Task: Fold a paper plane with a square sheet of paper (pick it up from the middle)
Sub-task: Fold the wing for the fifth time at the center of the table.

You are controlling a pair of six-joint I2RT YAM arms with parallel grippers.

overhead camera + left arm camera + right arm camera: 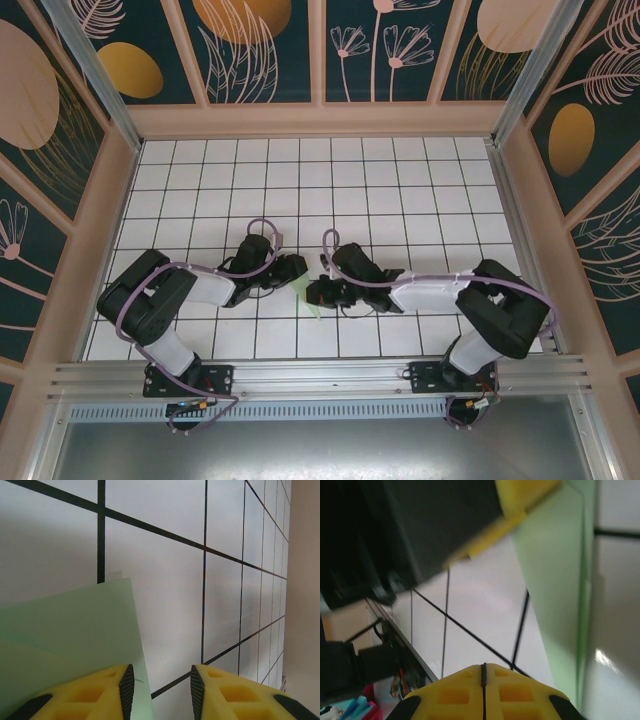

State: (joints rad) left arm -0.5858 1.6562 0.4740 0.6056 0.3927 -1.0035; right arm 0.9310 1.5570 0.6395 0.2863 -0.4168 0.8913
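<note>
left fingers (222, 692): parted partway, bare counter (400, 180) in the gap, nothing gripped | right fingers (467, 680): pressed shut, empty | mint-green paper (306, 292): on the gridded counter between the two wrists, its edge under one left finger, contact unclear | paper off to the side of right fingers

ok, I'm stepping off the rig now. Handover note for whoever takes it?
Left gripper: open, bare tile visible between the jaws. The mint-green paper lies along one side of it; no grip confirmed.
Right gripper: shut, nothing visible in it; the paper is just ahead of it.
Paper: mid-table, between both grippers in the top view.
Done: overlapping layers show, so at least one fold looks made.
To do: remaining folds; no finished dart shape visible yet.
</note>
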